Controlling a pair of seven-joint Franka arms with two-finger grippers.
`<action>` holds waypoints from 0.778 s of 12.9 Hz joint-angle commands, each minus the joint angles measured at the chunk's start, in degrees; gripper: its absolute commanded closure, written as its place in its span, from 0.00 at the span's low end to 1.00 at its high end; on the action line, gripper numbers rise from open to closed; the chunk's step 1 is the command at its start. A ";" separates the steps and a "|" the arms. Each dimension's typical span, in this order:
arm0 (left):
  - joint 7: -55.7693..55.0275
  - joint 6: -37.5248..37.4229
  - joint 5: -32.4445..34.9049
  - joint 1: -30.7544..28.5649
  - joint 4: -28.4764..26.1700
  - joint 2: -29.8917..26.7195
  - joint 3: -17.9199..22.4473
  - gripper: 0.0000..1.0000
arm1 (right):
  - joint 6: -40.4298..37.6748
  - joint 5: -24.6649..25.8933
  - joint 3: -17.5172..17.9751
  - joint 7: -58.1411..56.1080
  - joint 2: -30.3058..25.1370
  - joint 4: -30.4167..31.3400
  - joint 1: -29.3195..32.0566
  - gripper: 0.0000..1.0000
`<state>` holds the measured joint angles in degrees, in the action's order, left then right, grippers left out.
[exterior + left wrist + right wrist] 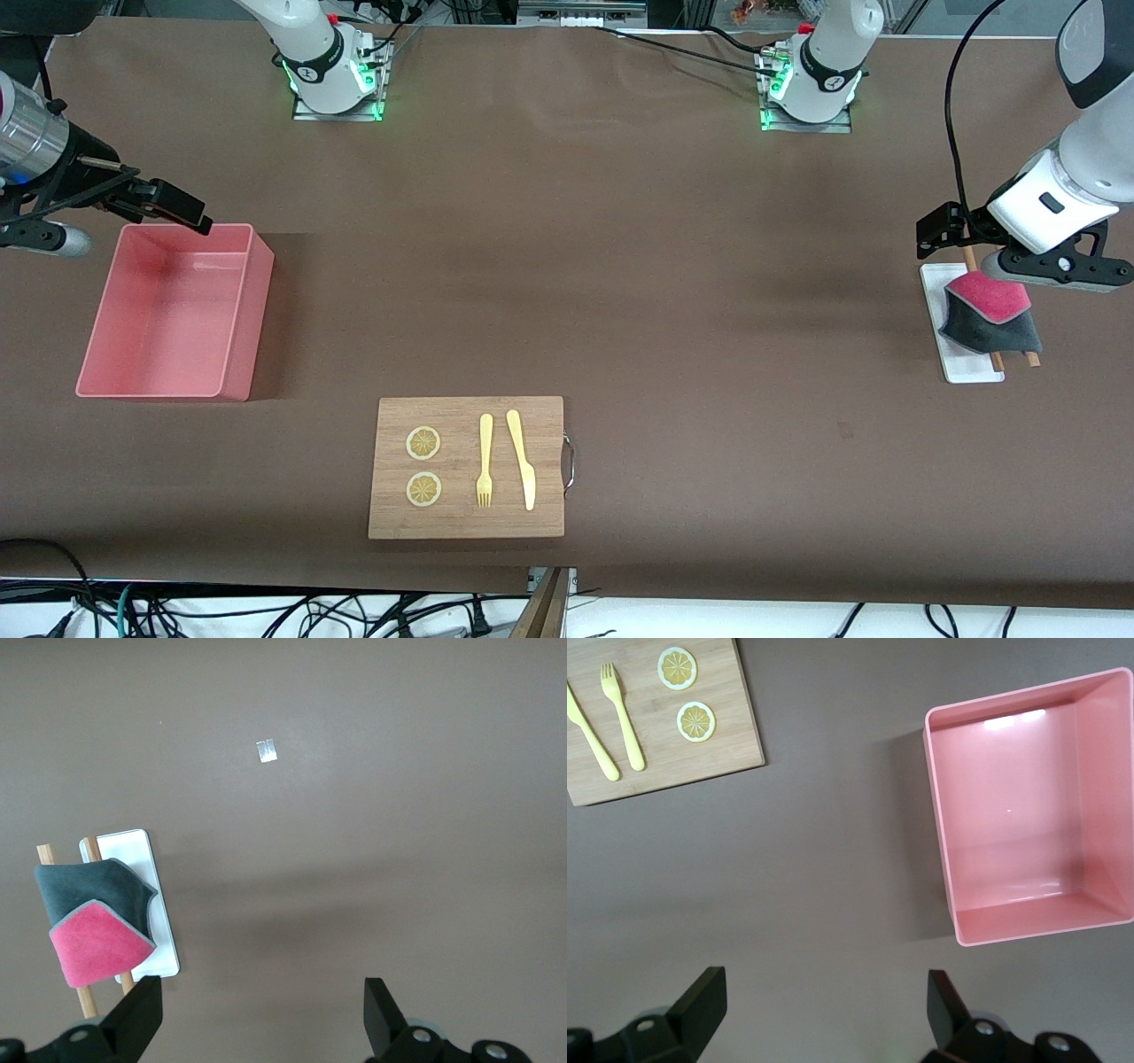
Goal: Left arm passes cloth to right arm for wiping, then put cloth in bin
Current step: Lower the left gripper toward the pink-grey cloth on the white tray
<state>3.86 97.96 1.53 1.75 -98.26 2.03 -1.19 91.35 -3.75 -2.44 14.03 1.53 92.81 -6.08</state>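
Right now my left gripper hangs open above the cloth draped on the white tray at frame right, ready to pick, while my right gripper, also open, waits over the bin at left.

Fluffy cloth; glossy plastic bin; wooden board.

Pink-and-grey cloth, white tray, pink bin, yellow fork on brown table.
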 commanded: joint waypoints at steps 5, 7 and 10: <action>4.90 -3.65 -0.39 -0.26 -0.09 -0.18 -0.04 0.00 | -1.18 2.61 2.27 0.30 -0.83 -0.70 0.02 0.00; 10.88 -5.57 0.05 -0.26 -0.18 0.78 -0.04 0.00 | -1.18 2.52 2.18 0.38 -0.74 -0.70 0.02 0.00; 22.11 -8.49 3.99 -0.26 -0.35 2.63 -0.13 0.00 | -1.18 2.43 2.18 0.56 -0.74 -0.70 0.02 0.00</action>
<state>18.79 90.70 2.82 1.74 -98.86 3.47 -1.16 91.20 -1.87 -0.36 14.08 1.06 92.76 -6.12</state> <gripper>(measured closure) 0.000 0.000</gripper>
